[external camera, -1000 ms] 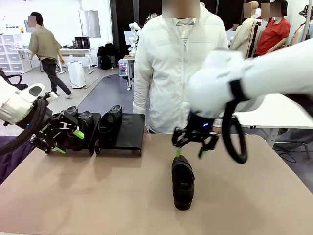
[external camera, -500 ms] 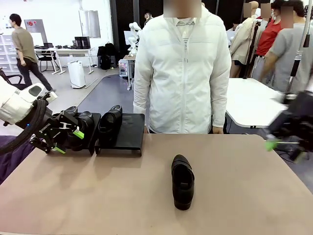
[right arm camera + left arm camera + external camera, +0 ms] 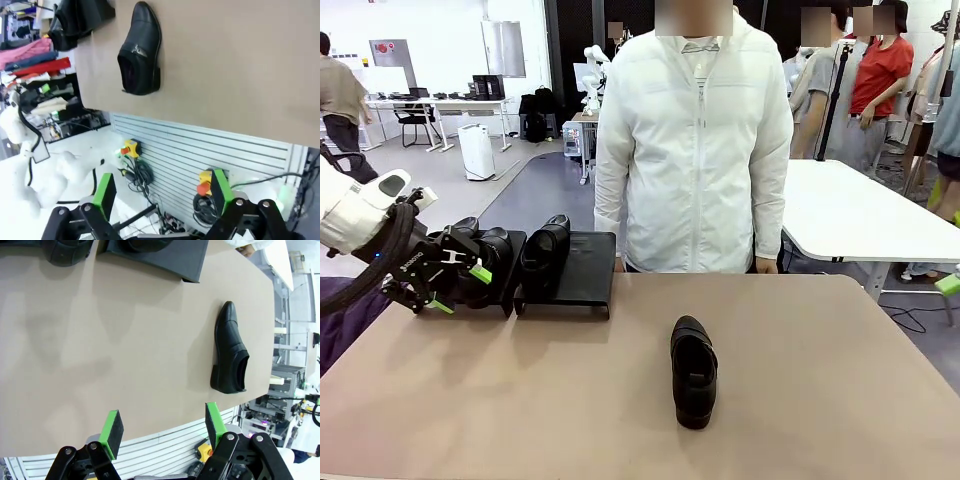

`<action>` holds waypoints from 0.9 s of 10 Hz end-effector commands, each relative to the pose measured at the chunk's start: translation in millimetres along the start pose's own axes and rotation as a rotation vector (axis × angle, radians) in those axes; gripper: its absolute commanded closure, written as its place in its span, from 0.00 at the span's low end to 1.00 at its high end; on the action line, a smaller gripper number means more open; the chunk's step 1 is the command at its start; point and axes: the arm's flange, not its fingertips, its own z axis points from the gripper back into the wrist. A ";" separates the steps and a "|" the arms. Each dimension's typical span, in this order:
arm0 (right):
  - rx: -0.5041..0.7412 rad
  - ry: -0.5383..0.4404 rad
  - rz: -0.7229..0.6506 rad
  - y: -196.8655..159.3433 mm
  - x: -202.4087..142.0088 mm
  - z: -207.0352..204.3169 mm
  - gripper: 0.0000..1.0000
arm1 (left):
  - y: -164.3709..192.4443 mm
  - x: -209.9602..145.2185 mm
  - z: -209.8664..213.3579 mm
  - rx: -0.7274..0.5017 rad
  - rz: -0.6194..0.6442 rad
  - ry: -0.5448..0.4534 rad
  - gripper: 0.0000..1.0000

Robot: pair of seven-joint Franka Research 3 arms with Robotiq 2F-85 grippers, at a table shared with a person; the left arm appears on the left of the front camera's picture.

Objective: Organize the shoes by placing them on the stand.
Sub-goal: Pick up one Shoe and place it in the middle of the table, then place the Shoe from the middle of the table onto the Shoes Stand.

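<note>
One black shoe [image 3: 693,370] lies alone mid-table, toe away from me; it also appears as the lone shoe [image 3: 231,356] and the lone shoe [image 3: 140,50] in the wrist views. At the far left, two shoes [image 3: 490,255] rest on the left stand [image 3: 517,245]. A third shoe [image 3: 545,250] sits on the left half of the right stand [image 3: 585,262]. My left gripper [image 3: 461,288] hovers open just in front of the left stand, its fingers [image 3: 111,434] holding nothing. My right gripper [image 3: 162,192] is open and empty, well back from the table's near edge.
A person in a white jacket [image 3: 695,150] stands at the far edge, hands behind the table top. The right half of the right stand is bare. A white table [image 3: 850,220] and other people are behind on the right.
The right arm pulled away from above the lone shoe, swung right and left the front view, its jaws opening wider. The shoe stays where it lay. The left arm has not moved.
</note>
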 end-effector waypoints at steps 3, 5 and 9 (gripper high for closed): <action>-0.045 0.055 0.053 13.6 -1.8 -1.3 0.00 | 0.3 -0.6 3.0 0.007 0.002 0.005 0.15; -0.045 0.055 0.053 13.6 -1.8 -1.3 0.00 | 0.3 -0.6 3.0 0.007 0.002 0.005 0.15; -0.045 0.055 0.053 13.6 -1.8 -1.3 0.00 | 0.3 -0.6 3.0 0.007 0.002 0.005 0.15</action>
